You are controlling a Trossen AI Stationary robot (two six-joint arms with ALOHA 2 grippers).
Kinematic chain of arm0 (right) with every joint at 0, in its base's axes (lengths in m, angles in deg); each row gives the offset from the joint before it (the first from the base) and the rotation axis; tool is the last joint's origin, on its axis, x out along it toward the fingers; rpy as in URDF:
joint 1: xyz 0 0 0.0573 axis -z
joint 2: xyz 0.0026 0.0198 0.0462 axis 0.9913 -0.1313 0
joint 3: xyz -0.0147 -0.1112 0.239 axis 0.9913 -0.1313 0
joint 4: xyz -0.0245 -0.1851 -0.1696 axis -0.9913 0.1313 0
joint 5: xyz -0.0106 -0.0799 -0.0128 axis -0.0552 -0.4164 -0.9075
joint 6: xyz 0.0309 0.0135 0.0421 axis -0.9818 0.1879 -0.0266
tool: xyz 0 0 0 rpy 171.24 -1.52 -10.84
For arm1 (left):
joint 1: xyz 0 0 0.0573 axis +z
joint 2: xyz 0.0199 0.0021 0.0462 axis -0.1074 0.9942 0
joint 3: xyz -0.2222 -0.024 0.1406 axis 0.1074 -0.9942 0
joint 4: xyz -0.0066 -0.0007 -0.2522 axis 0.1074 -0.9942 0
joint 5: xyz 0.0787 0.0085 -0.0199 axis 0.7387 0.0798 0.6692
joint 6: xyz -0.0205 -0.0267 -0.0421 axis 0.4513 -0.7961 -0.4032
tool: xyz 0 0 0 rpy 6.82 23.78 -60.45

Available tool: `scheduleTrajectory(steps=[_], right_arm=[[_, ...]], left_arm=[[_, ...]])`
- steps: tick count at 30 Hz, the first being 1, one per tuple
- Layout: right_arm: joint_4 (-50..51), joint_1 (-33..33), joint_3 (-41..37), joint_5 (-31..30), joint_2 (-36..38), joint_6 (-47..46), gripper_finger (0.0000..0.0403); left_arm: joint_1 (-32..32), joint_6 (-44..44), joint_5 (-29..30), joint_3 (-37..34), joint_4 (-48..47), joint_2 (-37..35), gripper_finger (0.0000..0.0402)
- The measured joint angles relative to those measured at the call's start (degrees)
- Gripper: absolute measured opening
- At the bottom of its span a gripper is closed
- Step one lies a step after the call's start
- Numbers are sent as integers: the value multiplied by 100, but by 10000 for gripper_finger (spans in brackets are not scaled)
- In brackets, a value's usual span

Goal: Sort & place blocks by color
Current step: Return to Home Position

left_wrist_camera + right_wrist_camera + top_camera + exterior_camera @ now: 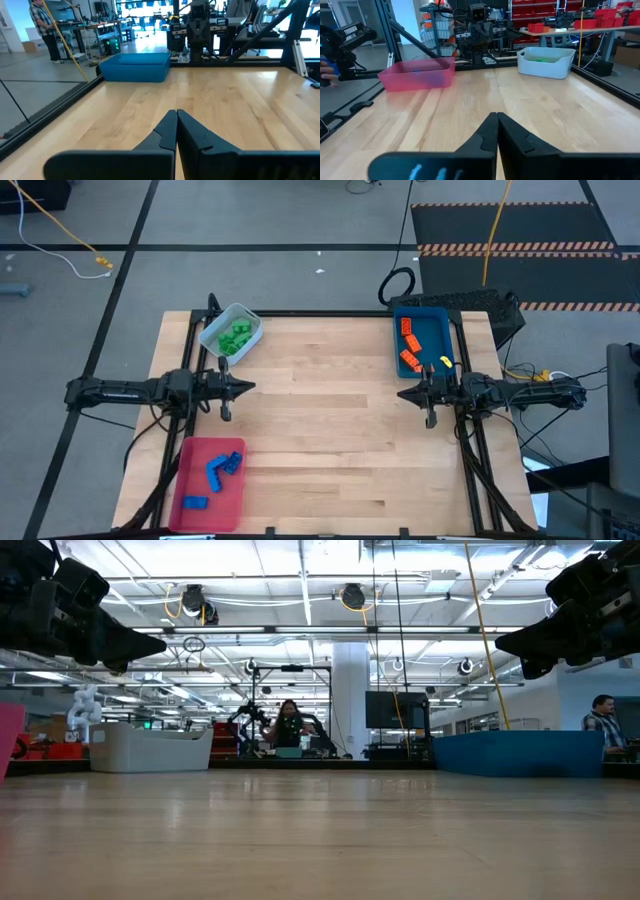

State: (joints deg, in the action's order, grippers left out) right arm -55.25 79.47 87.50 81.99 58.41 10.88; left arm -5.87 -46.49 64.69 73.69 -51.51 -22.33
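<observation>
At 9 o'clock on the pale wooden counter (320,420), the left end effector (240,388) is hanging above the boards, its two dark fingers pressed together on nothing, pointing toward 3. It's sitting btwn two trays. The pale plastic tray (246,311) at 10–11 is holding the small green studded blocks (237,337). The translucent red plastic tray (195,455) at 7–8 is holding the small blue studded blocks (220,470).

Risk here, imo: a sideways swing while that arm is homing is likely clipping a tray wall, and the pale one is lying nearest. The red tray is hugging the counter's corner edge, so a knock could be tipping it off & spilling sorted pcs.

The counter's middle is giving the widest open room.

On the right, the deep-blue plastic tray (432,330) at 1–2 is carrying the small orange studded blocks (410,345), close to the back & right edges. The right end effector (412,392), fingers likewise together & empty, is pointing toward 9 and hovering just beside that tray's near wall, at its 6. Same hazard: a drift toward 12 is risking a nudge.

Black frame rails (480,475) along the side edges and loose cables (525,372) past the right arm at 3 are narrowing room there, so a snag is possible. No loose blocks are showing on the boards, so sorting is looking done.
</observation>
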Motion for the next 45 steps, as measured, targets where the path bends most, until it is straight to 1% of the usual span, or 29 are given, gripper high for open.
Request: scheduleTrajectory(steps=[4,8,45], right_arm=[[-8,0,0,0,0,-19,0],[-13,0,0,0,0,-19,0],[-20,0,0,-2,0,-16,0]], left_arm=[[0,-14,0,0,16,0,5],[0,-212,0,0,45,-2,5],[0,-208,1,0,44,0,6]])
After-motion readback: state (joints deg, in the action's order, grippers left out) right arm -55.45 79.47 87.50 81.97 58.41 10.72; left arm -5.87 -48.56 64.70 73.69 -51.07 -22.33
